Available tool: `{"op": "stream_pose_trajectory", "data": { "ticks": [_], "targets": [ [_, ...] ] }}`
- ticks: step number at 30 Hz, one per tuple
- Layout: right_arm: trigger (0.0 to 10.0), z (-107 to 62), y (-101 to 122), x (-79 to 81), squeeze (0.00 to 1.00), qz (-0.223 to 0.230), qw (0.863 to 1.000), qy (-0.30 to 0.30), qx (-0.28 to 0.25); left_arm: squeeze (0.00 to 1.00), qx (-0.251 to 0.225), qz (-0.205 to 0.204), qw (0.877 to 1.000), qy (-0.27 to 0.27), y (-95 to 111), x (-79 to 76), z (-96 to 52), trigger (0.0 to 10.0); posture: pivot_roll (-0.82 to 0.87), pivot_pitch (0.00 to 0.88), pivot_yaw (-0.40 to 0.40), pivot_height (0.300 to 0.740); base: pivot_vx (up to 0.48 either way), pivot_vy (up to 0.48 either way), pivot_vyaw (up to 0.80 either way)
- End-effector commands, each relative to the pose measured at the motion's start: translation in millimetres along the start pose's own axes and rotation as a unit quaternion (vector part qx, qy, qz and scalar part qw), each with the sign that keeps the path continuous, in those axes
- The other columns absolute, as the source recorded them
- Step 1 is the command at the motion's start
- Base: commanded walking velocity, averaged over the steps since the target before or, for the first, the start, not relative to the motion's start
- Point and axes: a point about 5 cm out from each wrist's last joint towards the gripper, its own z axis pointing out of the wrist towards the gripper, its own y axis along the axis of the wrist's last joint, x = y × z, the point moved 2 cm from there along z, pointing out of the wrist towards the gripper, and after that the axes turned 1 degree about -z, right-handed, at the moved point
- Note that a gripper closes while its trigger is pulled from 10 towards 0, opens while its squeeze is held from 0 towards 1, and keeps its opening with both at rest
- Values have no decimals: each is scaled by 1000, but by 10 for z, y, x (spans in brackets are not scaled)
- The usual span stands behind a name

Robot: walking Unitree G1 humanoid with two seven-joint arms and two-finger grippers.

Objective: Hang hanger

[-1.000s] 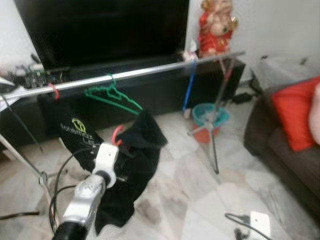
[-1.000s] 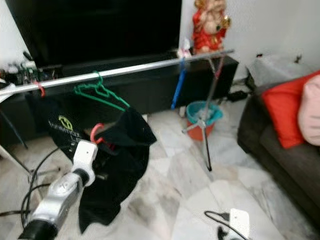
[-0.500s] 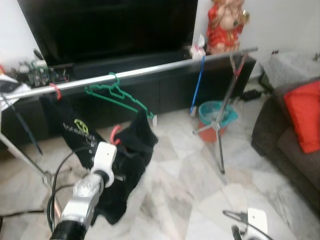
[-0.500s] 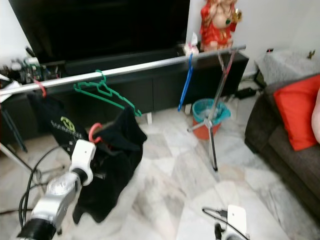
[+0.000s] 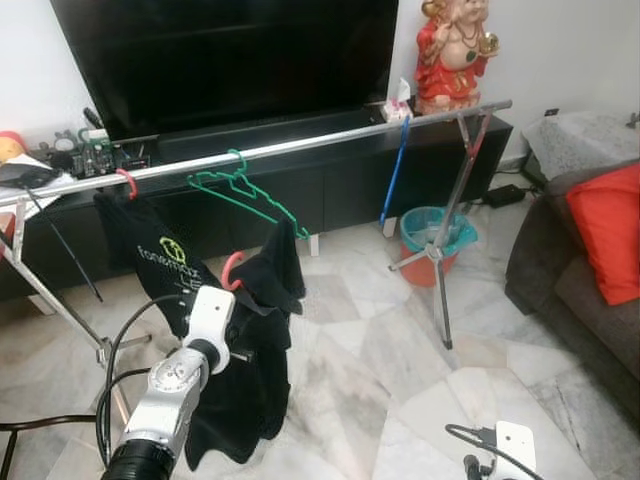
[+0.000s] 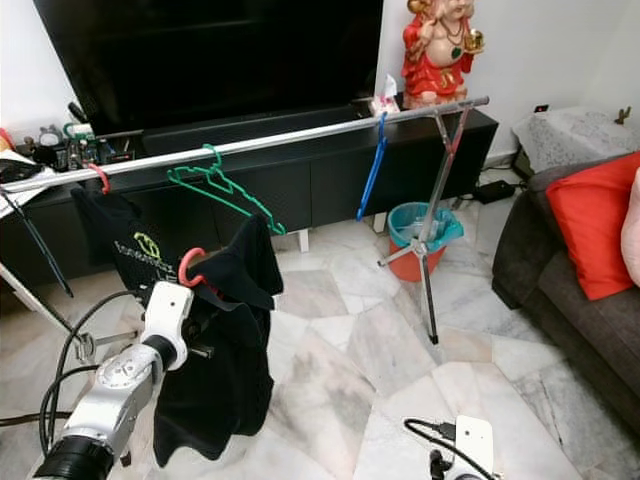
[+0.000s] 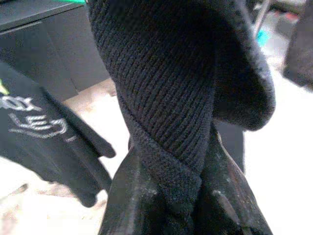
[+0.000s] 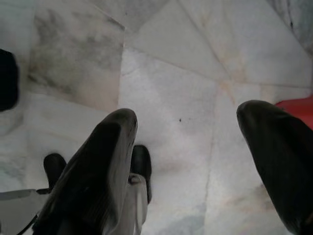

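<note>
A black knit garment [image 5: 250, 370] on a red hanger, whose hook [image 5: 230, 268] pokes out at its top, hangs from my left gripper [image 7: 172, 196]. That gripper is shut on the fabric, and its fingers [image 7: 128, 196] are partly wrapped in it. It is held low in front of the long silver rail [image 5: 300, 145]. On the rail hang a green hanger [image 5: 240, 190], a black printed T-shirt [image 5: 150, 250] on a red hanger, and a blue hanger [image 5: 395, 165]. My right gripper [image 8: 186, 147] stands open above the marble floor with nothing between its fingers [image 8: 98, 161].
Behind the rail stand a black TV console [image 5: 340, 180], a large TV and a red statue [image 5: 455, 50]. Near the rail's tripod leg [image 5: 445, 260] is a teal bucket [image 5: 437, 235]. A sofa with a red cushion [image 5: 610, 240] is at the right. The white thing low over the floor is my right gripper.
The camera has shifted and steadied. The black garment, flared out to the right a second ago, now hangs straight down from my left gripper, which stays at much the same height.
</note>
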Motion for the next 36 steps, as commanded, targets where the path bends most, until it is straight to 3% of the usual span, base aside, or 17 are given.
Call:
{"op": "stream_pose_trajectory", "data": {
  "ticks": [1, 36],
  "targets": [
    [10000, 0, 9, -14, 0, -7, 1000, 3, -2, 0, 43, 14, 998, 45, -297, 167, -175, 10000, 51, 0, 14, 740, 0, -292, 0],
    [10000, 2, 21, -14, 0, -19, 1000, 13, 1, 0, 35, 8, 998, 48, -275, 82, -138, 10000, 50, 0, 3, 740, 14, -358, 79]
  ]
}}
